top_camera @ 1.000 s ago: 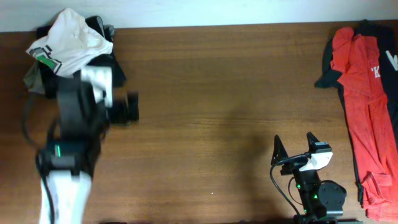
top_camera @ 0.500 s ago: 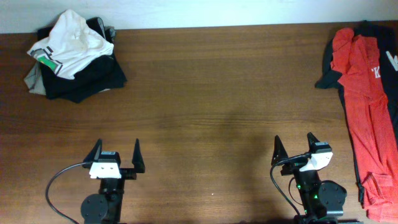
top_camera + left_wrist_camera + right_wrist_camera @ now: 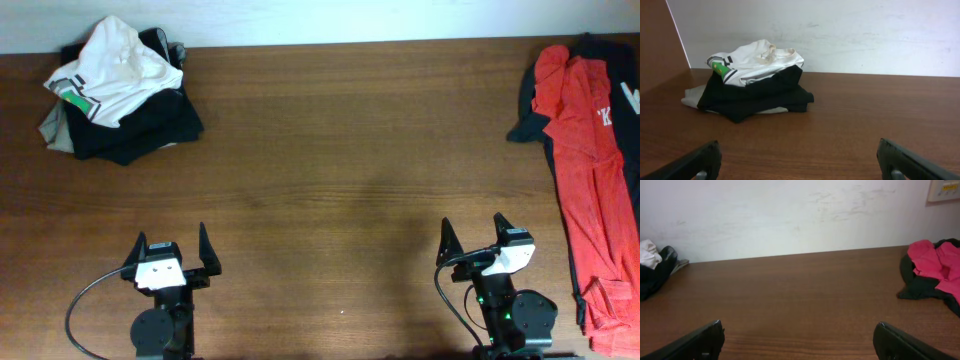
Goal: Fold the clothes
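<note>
A white T-shirt (image 3: 115,62) with a small green-and-black mark lies crumpled on top of folded black and grey clothes (image 3: 140,128) at the table's far left corner; it also shows in the left wrist view (image 3: 754,62). A red and black garment (image 3: 585,150) lies spread along the right edge, and its end shows in the right wrist view (image 3: 935,270). My left gripper (image 3: 170,252) is open and empty near the front left. My right gripper (image 3: 474,238) is open and empty near the front right. The right one is close beside the red and black garment.
The brown wooden table (image 3: 350,150) stretches between the two piles. A white wall (image 3: 850,30) stands behind the table's far edge. A black cable (image 3: 85,305) loops beside the left arm's base.
The left arm has drawn back from the white T-shirt pile to the front left of the table and then shifted slightly left. The right arm has not moved.
</note>
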